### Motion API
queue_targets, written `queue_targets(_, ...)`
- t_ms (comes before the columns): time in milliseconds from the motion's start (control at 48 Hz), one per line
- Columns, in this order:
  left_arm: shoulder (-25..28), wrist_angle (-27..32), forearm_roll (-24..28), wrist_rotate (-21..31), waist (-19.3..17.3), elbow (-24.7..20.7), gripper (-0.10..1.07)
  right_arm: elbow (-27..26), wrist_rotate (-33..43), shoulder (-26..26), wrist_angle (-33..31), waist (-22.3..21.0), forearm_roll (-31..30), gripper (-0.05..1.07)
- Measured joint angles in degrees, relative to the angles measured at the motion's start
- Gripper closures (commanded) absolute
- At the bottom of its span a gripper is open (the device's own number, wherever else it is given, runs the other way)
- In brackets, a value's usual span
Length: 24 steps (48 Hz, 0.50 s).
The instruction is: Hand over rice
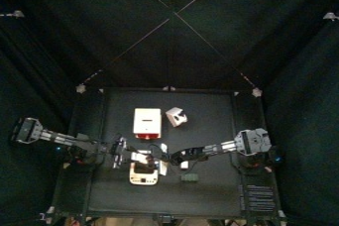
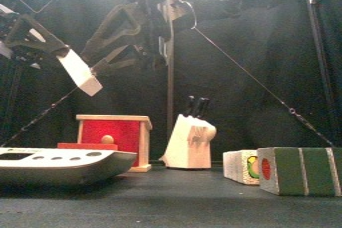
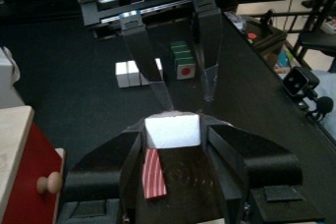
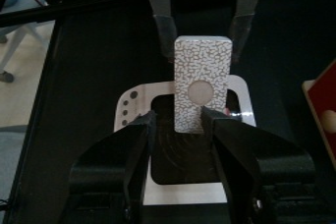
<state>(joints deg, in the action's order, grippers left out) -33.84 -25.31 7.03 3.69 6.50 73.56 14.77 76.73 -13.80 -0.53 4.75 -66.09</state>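
Observation:
The rice is a small white packet with speckles and a round mark [image 3: 175, 132], held in the air between both grippers over the table's front middle. My left gripper [image 3: 178, 135] is shut on one end of it. My right gripper [image 4: 201, 120] stands around the other end, its jaws close against the speckled packet [image 4: 203, 71]. In the left wrist view the right gripper's fingers [image 3: 140, 46] reach down to the packet. In the front view the packet [image 2: 78, 71] hangs tilted, high at the left. In the top view the grippers meet around the packet [image 1: 142, 155].
A red box [image 1: 146, 122] and a knife block [image 1: 176, 118] stand behind the grippers. A white flat appliance [image 1: 143, 175] lies under them near the front edge. A green box [image 2: 297, 169] and a small white box [image 2: 241, 165] stand at the front right.

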Motion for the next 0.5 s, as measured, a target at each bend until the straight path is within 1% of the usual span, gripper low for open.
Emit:
queue_targets(125,0.0,0.0,0.1,0.0,-0.1,0.0,0.41,0.3,0.1,0.0,-1.7,0.0,0.0,0.2)
queue_targets(292,0.0,0.0,0.0,0.1,0.0,0.0,0.41,0.5,0.1,0.0,-2.4,0.0,0.1,0.09)
queue_targets(375,0.0,0.0,0.1,0.0,0.0,0.0,0.41,0.5,0.1,0.0,-2.5,-0.1,0.1,0.06)
queue_targets(500,0.0,0.0,0.0,0.0,0.0,-0.2,0.41,-0.2,0.1,-0.3,-2.5,-0.1,0.1,0.06)
